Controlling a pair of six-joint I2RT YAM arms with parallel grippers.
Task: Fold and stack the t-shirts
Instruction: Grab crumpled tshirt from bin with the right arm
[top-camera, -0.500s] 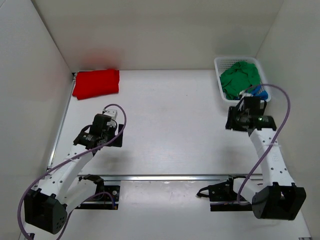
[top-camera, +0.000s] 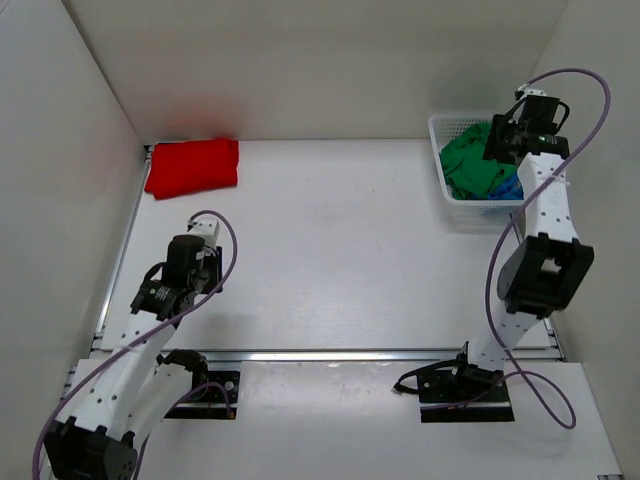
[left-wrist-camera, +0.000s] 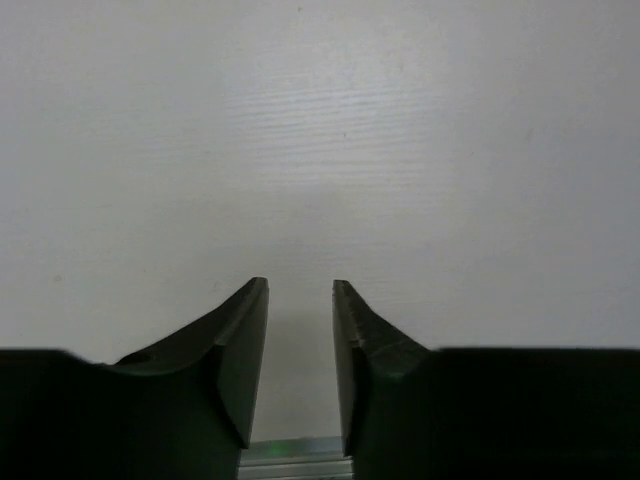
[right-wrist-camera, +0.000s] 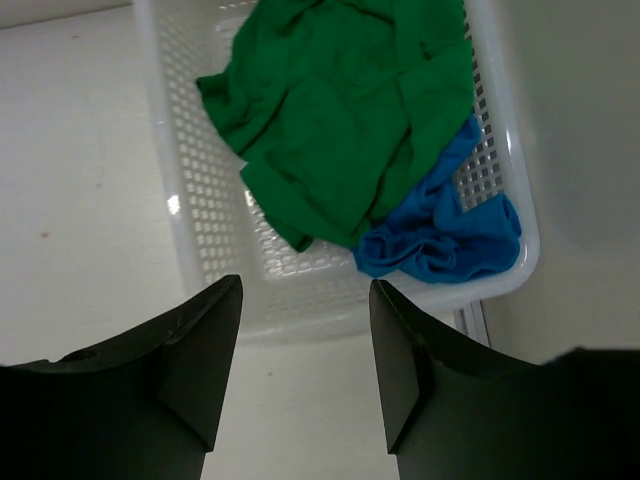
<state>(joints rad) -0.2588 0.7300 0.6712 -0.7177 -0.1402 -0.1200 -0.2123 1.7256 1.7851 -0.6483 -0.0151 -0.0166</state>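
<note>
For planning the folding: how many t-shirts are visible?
3. Folded red cloth t-shirt: far-left corner. Crumpled green cloth t-shirt and blue cloth t-shirt: inside white plastic mesh basket. More may hide beneath.

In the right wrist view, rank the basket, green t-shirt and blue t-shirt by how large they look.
1. White mesh basket, even cut off at the top edge.
2. Green t-shirt, bunched across most of it.
3. Blue t-shirt, partly hidden beneath the green.

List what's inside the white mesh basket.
A crumpled bright green t-shirt fills the white plastic mesh basket, partly covering a blue t-shirt at one corner. Anything beneath them is hidden.
</note>
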